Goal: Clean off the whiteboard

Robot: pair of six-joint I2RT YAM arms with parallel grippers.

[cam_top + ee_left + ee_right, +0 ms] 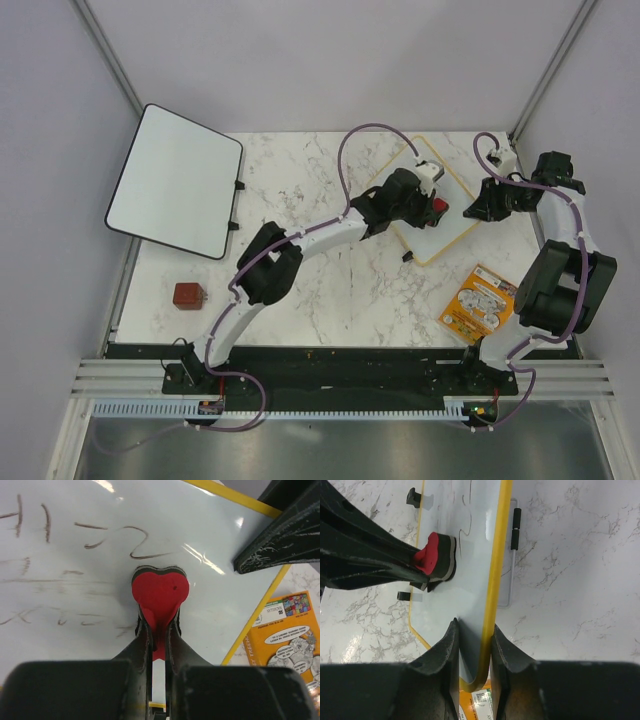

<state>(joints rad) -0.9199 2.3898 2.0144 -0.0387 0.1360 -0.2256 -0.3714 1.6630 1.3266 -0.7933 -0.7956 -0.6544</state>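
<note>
The whiteboard (pixel 445 232), small with a yellow frame, is held tilted above the marble table at the back right. Dark handwriting (pixel 135 545) shows on it in the left wrist view. My left gripper (pixel 432 206) is shut on a red heart-shaped eraser (pixel 160 591), which is pressed flat on the board among the marks. My right gripper (pixel 474 630) is shut across the board's yellow edge (pixel 492 580), with one finger on the white face and one outside the frame. The eraser also shows in the right wrist view (pixel 437 555).
A larger black-framed white board (pixel 175 180) leans at the back left. A red-brown block (pixel 189 296) sits at the front left. An orange booklet (pixel 480 305) lies beside the small board's near corner. A wire handle with a black grip (pixel 516 527) lies beyond the board's edge.
</note>
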